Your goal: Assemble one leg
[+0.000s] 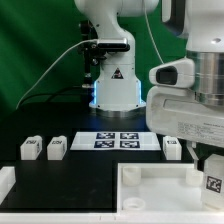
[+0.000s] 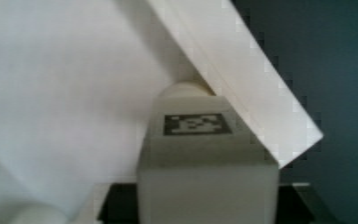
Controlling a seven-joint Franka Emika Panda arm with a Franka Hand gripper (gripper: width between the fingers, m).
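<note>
My gripper (image 1: 209,170) is at the exterior view's right, shut on a leg (image 1: 213,184), a small white block with a black-and-white tag. It holds the leg upright over the right corner of the large white tray-like panel (image 1: 150,192). In the wrist view the leg (image 2: 197,125) fills the middle between my dark fingers (image 2: 126,200), my gripper (image 2: 197,208) closed on its sides. The panel's raised rim (image 2: 229,60) runs diagonally just behind the leg's top. Whether the leg touches the panel I cannot tell. Three other legs (image 1: 30,148), (image 1: 57,147), (image 1: 172,148) lie on the black table.
The marker board (image 1: 120,140) lies in the middle of the table in front of the robot base (image 1: 115,85). A white part (image 1: 5,185) shows at the exterior view's lower left edge. A green backdrop stands behind.
</note>
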